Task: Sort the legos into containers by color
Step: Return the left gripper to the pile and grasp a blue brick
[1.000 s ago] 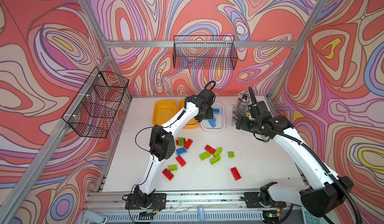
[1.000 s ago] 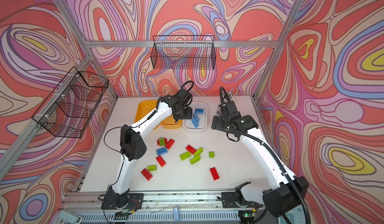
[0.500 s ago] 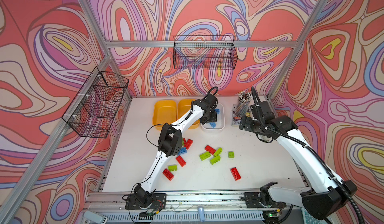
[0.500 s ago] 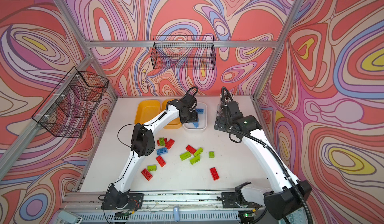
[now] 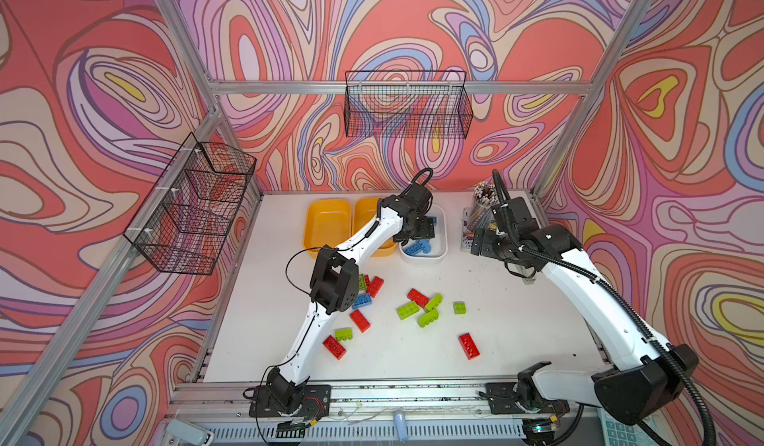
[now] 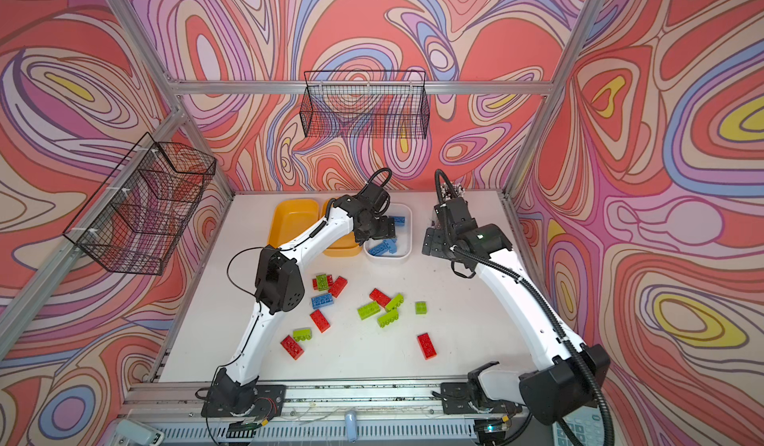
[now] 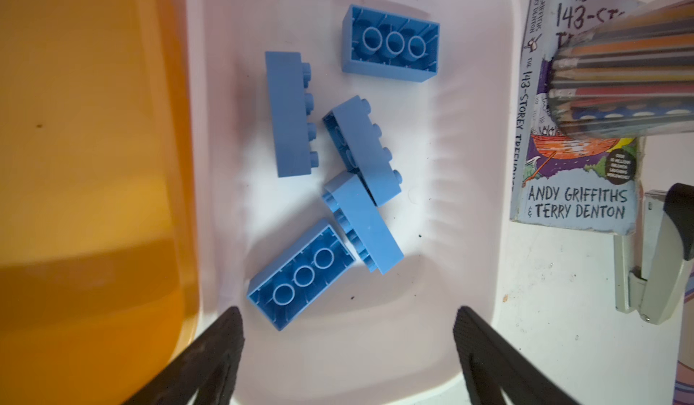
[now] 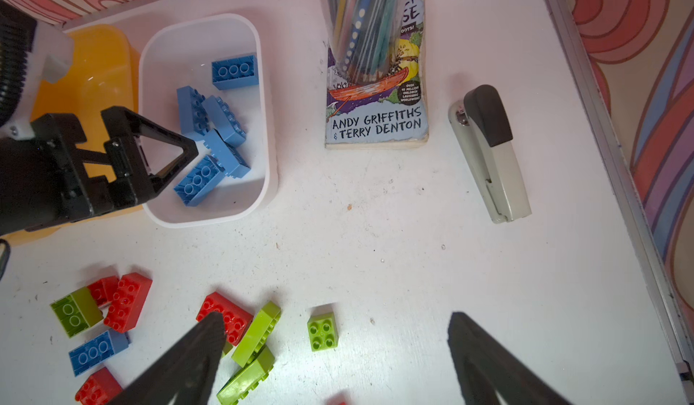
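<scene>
Tub (image 7: 469, 159): white, near table's (image 5: 516, 340) back edge, five blue bricks (image 7: 289, 114) inside.
Left gripper (image 7: 347, 311): wide apart, empty, above tub.
Right gripper (image 8: 336, 320): wide apart, empty.

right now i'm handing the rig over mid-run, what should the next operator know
Left gripper: open, empty, over the white tub.
Right gripper: open, empty, above the table.
Done: five blue bricks lie in the white tub.
Left: one stray blue brick, plus all the red bricks and green bricks, loose on the table. The two yellow tubs show nothing inside, one partly hidden.
</scene>
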